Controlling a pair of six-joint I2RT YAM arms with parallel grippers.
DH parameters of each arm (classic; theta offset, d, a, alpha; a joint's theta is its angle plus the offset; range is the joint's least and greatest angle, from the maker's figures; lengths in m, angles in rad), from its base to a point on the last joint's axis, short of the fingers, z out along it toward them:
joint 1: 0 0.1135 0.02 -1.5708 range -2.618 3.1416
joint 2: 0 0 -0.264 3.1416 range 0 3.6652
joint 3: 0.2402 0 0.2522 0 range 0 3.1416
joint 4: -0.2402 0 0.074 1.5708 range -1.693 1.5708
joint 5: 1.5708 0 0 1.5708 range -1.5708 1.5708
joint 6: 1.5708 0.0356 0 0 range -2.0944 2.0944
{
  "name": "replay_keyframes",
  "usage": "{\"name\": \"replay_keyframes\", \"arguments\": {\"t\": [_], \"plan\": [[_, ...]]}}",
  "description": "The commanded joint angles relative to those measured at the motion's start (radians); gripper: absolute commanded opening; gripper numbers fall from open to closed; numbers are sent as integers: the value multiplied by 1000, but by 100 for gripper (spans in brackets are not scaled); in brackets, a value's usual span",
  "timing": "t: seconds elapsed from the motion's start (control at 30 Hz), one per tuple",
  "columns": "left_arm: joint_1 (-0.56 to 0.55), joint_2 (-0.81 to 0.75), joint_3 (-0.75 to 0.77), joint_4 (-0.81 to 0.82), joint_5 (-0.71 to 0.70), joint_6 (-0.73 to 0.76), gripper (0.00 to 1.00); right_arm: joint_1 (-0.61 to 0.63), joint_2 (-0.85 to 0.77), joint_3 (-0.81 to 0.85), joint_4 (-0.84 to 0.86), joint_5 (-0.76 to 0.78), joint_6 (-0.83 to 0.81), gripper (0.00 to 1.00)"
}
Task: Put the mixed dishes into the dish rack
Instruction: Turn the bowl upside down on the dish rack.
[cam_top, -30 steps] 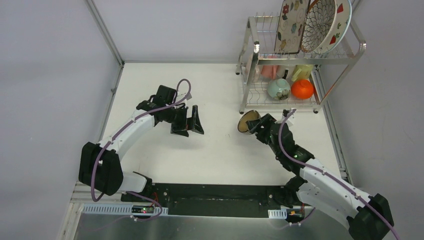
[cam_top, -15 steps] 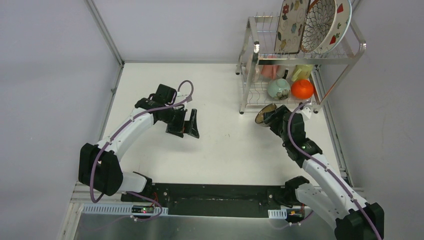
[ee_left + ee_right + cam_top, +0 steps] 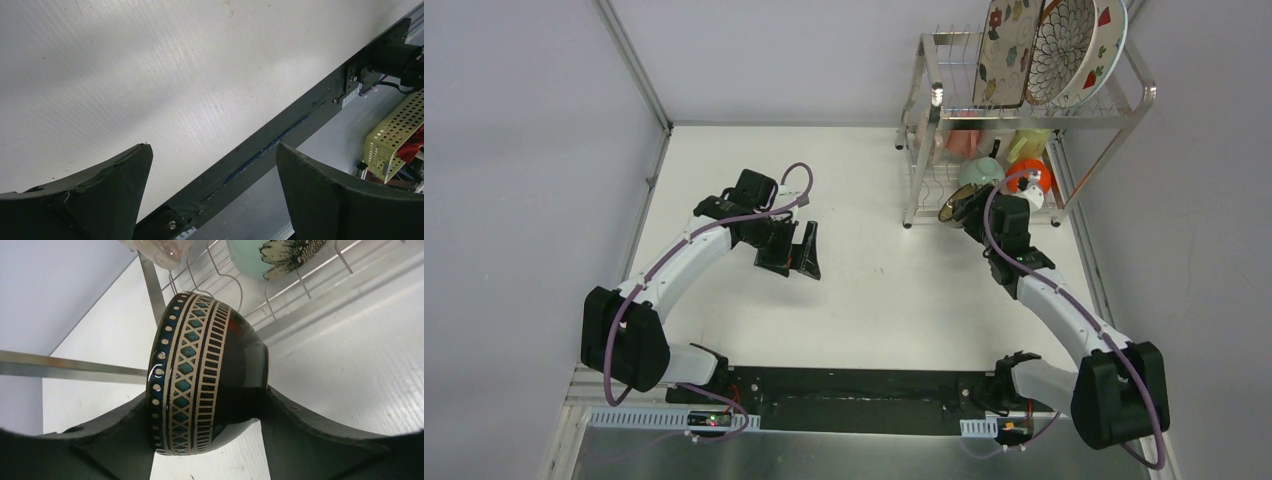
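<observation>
My right gripper (image 3: 972, 207) (image 3: 206, 405) is shut on the dark brown bowl (image 3: 957, 204) (image 3: 205, 365), one finger on its rim side and one on its base. The bowl is tipped on its side, well above the table at the front left corner of the dish rack (image 3: 929, 110) (image 3: 150, 285). The upper shelf holds a floral plate (image 3: 1006, 40), a brown-petal plate (image 3: 1064, 45) and a strawberry plate (image 3: 1112, 45). On the lower shelf sit a pale green bowl (image 3: 976, 172) (image 3: 265, 257), a red-orange bowl (image 3: 1039, 175), a pink cup (image 3: 964, 142) and a yellow cup (image 3: 1027, 145). My left gripper (image 3: 796, 252) (image 3: 212, 146) stands open over bare table.
The rack's metal post (image 3: 75, 369) and wire shelf (image 3: 300, 275) lie close ahead of the held bowl. A raised frame edge (image 3: 1086, 270) runs along the table's right side. The black base strip (image 3: 280, 145) crosses the left wrist view.
My right arm has carried the dark brown bowl from mid-table up and right to the rack's lower front. The left gripper has shifted slightly toward its base.
</observation>
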Motion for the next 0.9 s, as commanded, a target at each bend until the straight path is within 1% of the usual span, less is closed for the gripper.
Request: {"name": "replay_keyframes", "arguments": {"t": [0.0,0.23,0.57,0.7,0.87], "plan": [[9,-44,12,6,10,29,99,-15,46,92,233,-8,-73,38],[9,-58,10,6,15,32,99,-19,147,124,314,-12,-122,38],[9,-66,5,6,24,31,99,-22,308,197,397,-2,-254,36],[9,-70,3,6,26,31,99,-22,353,220,433,5,-328,35],[9,-79,-2,7,26,30,99,-22,414,250,440,32,-432,34]]}}
